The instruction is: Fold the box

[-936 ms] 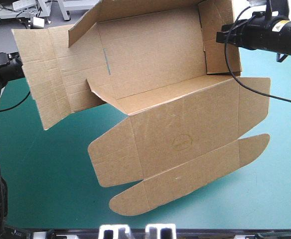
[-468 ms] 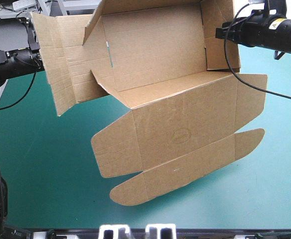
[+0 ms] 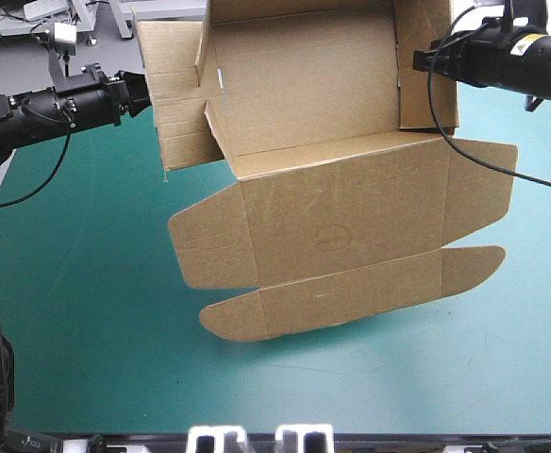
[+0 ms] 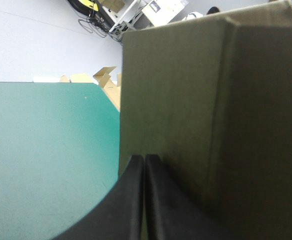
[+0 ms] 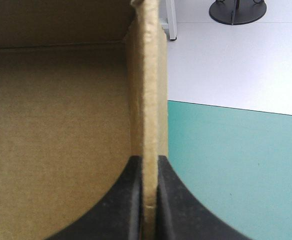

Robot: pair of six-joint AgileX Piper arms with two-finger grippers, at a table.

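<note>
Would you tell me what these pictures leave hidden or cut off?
- High view: the box's far edge is cut off at the top.
- Left wrist view: board ahead of the left gripper hides the box's inside.
- Right wrist view, right gripper on a wall: the lid falls outside the frame.

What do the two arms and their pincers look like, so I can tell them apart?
Both arms are black, built of rounded tubular segments. The right arm carries a small yellowish label near its wrist; the left arm shows none. The left pincer and the right pincer each have two broad black fingers curved like fins.
</note>
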